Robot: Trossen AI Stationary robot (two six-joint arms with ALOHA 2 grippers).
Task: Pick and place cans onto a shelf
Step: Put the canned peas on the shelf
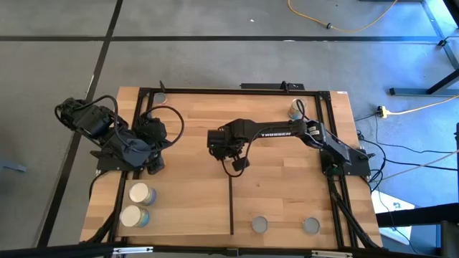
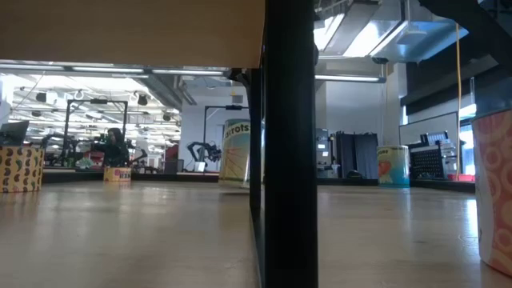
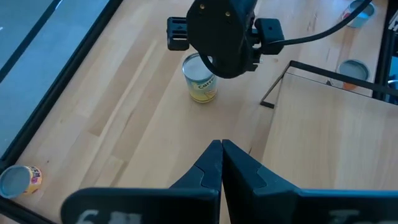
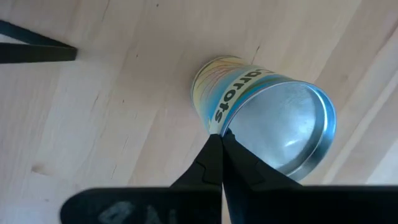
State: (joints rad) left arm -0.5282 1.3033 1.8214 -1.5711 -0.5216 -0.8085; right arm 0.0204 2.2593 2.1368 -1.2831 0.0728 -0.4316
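Observation:
A can (image 4: 273,124) with a grey metal top and a yellow "carrots" label stands upright on the tabletop near its middle. It also shows in the left wrist view (image 3: 201,84) and the low view (image 2: 234,154). My right gripper (image 4: 221,138) is shut and hovers right above this can, its tips by the top rim; in the high view (image 1: 237,163) it hides the can. My left gripper (image 3: 222,147) is shut and empty at the table's left (image 1: 154,166). The pale-wood shelf (image 3: 329,137), edged by a black strip, lies at the near left; two grey-topped cans (image 1: 259,225) (image 1: 310,226) stand on the table to its right. My right gripper points down with its shut fingertips (image 4: 217,152) at the can's side just under the top rim (image 4: 214,118). I cannot tell whether they touch the can. The can stands upright on the table.
Two cream-topped cans (image 1: 141,193) (image 1: 133,216) stand at the near left. Another can (image 1: 296,110) stands at the far right. A black metal frame (image 1: 215,90) runs around the tabletop, and a black post (image 2: 288,144) fills the middle of the low view.

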